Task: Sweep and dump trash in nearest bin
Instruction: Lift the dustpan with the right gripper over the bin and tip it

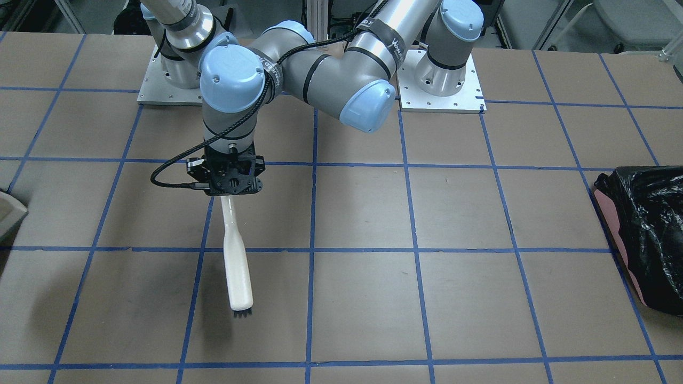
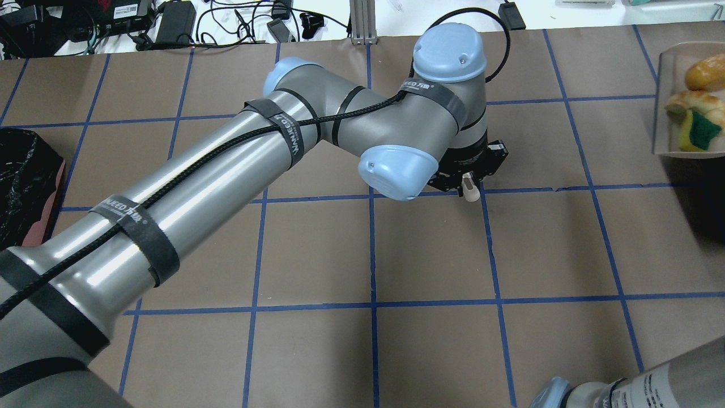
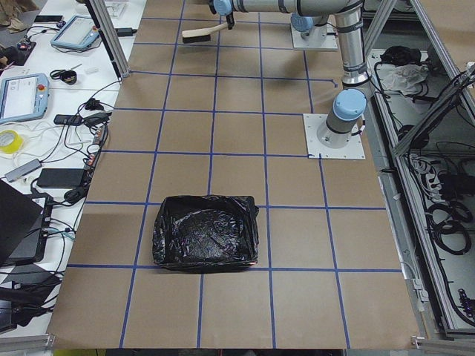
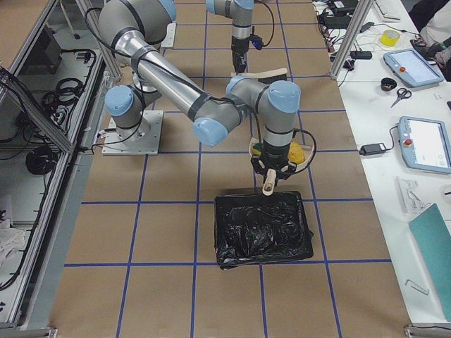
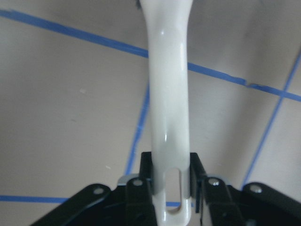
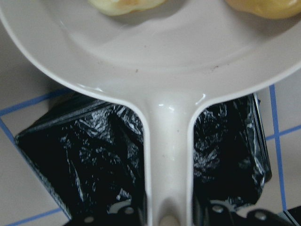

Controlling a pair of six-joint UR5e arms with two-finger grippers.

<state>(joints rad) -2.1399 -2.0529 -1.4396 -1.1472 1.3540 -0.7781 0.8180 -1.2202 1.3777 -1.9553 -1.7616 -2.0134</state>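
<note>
The table [image 1: 363, 213] is covered in brown paper crossed by a grid of blue tape lines [image 1: 363, 249]. Along one long edge of the table runs a white bench [image 3: 44, 156]. It carries a tablet [image 3: 21, 96], a second tablet [image 3: 78, 30], a yellow tape roll [image 3: 7, 141], scissors [image 4: 399, 96] and loose cables [image 3: 89, 122].

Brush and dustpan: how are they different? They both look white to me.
The brush is a long thin stick with dark bristles at its tip; the dustpan is a wide scoop. The brush carries nothing and hangs over the table; the dustpan holds trash, its handle above the black bin. The left gripper holds the brush, the right gripper the dustpan. Both are whitish and gripped by the handle.
</note>
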